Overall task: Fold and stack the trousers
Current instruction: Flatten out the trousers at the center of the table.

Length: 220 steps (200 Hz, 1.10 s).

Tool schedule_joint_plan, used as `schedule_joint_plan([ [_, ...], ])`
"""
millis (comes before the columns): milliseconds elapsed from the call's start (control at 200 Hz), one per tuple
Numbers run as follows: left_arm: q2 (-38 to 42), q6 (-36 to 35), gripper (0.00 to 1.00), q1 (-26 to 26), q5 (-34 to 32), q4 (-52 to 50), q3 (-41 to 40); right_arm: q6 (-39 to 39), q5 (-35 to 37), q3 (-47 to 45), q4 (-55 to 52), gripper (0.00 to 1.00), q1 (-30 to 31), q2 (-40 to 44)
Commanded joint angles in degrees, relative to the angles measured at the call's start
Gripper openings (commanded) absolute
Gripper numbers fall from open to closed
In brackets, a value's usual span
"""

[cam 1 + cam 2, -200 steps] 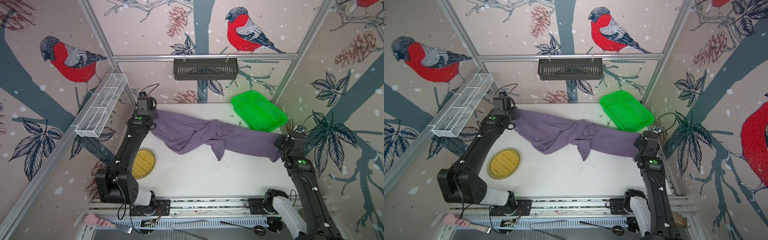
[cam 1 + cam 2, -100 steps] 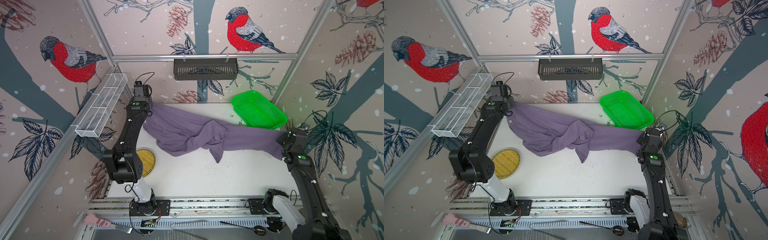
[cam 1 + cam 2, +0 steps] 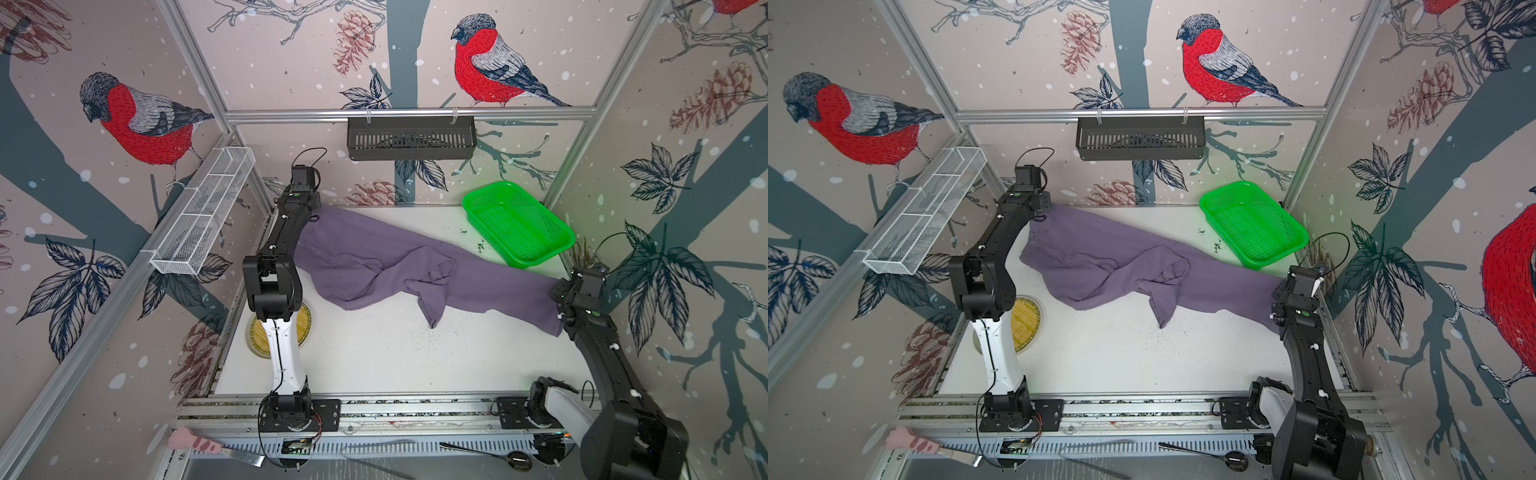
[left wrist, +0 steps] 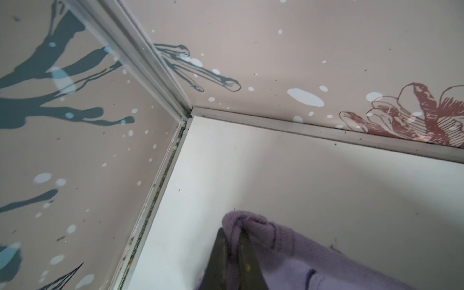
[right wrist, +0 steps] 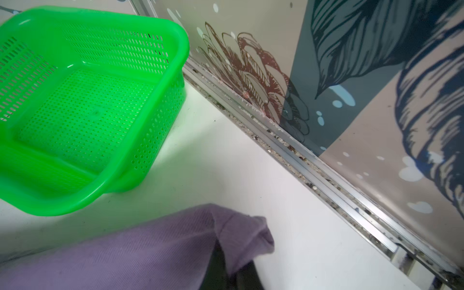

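1. A white wire rack [image 3: 203, 216] hangs on the side wall, far to the left of the green basket [image 3: 528, 257].
2. The left gripper [image 4: 232, 233] is also far to the left of the green basket, by the back corner of the table [image 3: 374, 365]. Its jaws are pinched tight on the wide end of the trousers [image 3: 365, 266]. A little lump of purple cloth pokes out past its tips.
3. A yellow round mat [image 3: 259, 336] lies on the table, left of the green basket and closer to the front. The left arm [image 3: 272, 286] hides part of it.
4. The trousers stretch across the table from one gripper to the other. They pass just in front of the green basket, and the right wrist view shows a small gap. The middle is twisted and bunched up, and one loose leg flops toward the front.
5. A black basket [image 3: 411, 139] hangs on the back rail, above and left of the green basket.
6. The right gripper [image 5: 226, 253] is just right of the green basket and in front of it, near the side wall. Its jaws are squeezed tight on a leg end of the trousers.
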<state>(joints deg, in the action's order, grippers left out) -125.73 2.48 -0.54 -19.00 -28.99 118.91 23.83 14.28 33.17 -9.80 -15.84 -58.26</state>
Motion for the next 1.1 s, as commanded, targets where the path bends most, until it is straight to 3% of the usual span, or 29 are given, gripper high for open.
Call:
schedule_joint_plan([
  [0, -4.98, -0.32, 0.00, -0.17, 0.37, -1.59, 5.64, 0.85, -0.93, -0.65, 3.04, 0.04, -0.16, -1.95],
  [265, -13.26, 0.52, 0.00, -0.51, -0.43, -1.59, 12.92, 1.13, -0.97, -1.58, 6.02, 0.06, -0.60, -7.33],
  [600, -18.28, 0.95, 0.00, -0.51, 0.68, -0.24, 17.14, 1.04, -0.27, -0.56, 7.04, 0.19, -1.96, -10.45],
  [700, -18.66, 1.05, 0.00, -0.59, 1.11, 0.41, 17.24, 0.95, 0.29, -0.40, 6.75, 0.28, -2.46, -10.35],
  [780, -18.87, 1.25, 0.00, -0.53, 2.17, 0.51, 17.28, 0.91, 0.57, 0.05, 6.21, 0.41, -2.77, -10.30],
  [876, -18.59, 1.56, 0.18, -0.62, 4.61, 0.49, 17.16, 0.78, 1.11, 0.47, 5.78, 0.55, -2.89, -9.64],
  [986, -17.58, 1.65, 0.42, -0.74, 6.32, 0.18, 17.15, 0.54, 0.52, 1.57, 4.92, 0.60, -2.90, -8.25],
  [1096, -15.86, 0.98, 0.62, -0.70, 6.66, -0.34, 17.19, -0.75, -4.89, 3.50, 3.84, 0.67, -2.67, -7.64],
])
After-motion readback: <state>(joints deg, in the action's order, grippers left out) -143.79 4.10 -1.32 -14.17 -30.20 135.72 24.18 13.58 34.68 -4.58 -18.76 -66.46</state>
